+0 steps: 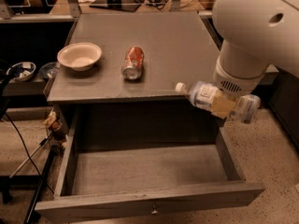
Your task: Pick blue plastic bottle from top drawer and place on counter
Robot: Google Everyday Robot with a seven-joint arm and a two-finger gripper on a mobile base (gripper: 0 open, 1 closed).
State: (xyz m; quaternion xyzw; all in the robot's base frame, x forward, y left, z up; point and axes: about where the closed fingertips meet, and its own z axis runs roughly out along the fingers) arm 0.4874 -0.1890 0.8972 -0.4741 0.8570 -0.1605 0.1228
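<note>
The blue plastic bottle (203,96) hangs in the air on its side, white cap pointing left, just at the counter's front right edge. My gripper (225,106) sits under the big white arm (252,27) and is shut on the bottle's middle. The top drawer (149,203) stands pulled open below, its grey bottom bare, with a small knob (153,212) on the front panel. The bottle is above the drawer's right side. The grey counter (177,41) lies behind and left of the bottle.
A red-orange soda can (133,63) lies on its side mid-counter. A cream bowl (79,56) stands at the counter's left. Dark shelves with dishes (21,70) and cables are on the left. Speckled floor lies to the right.
</note>
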